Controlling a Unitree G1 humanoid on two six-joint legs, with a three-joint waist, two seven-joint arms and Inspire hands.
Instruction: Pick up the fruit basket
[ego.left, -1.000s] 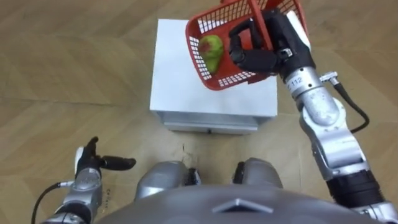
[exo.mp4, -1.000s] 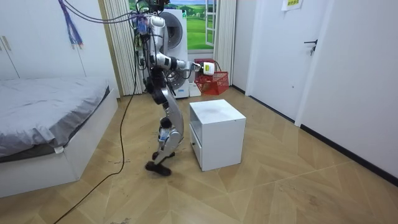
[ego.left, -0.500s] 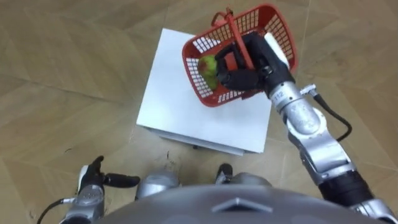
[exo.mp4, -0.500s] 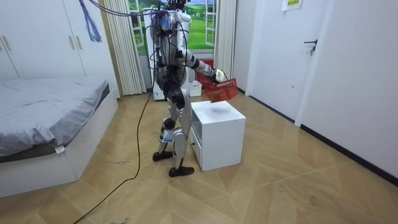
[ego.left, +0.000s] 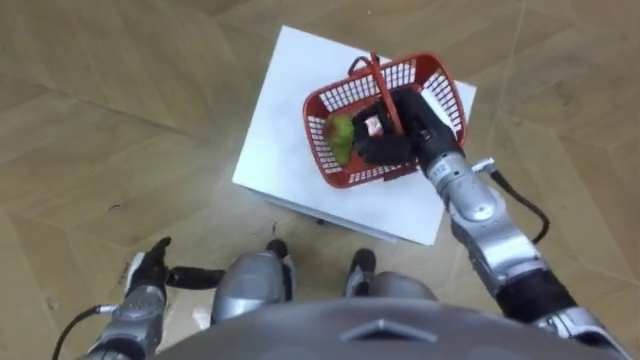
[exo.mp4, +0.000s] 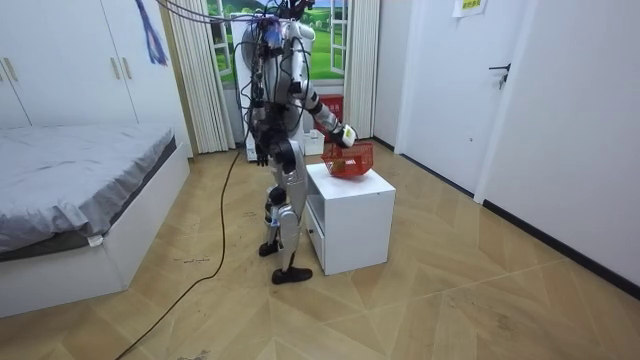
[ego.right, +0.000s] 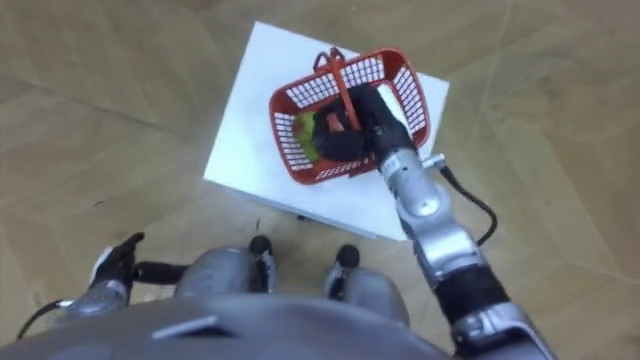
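Right hand (ego.left: 398, 140) is clamped round the handle (ego.left: 380, 85) of the fruit basket (ego.left: 350, 176). The basket hangs directly under the hand, its long axis crossing the handle, with a green fruit (ego.left: 341, 135) at the end left of the hand. The white cabinet (ego.left: 285, 120) is close below; contact unclear. Left hand (ego.left: 148, 283) is slack-fingered, well apart. Versus half a second back, the basket is lower and more level.

Bright, even indoor light with soft, faint shadows.

Head eyes look steeply down; distant room camera shares the cabinet (ego.left: 275, 140).
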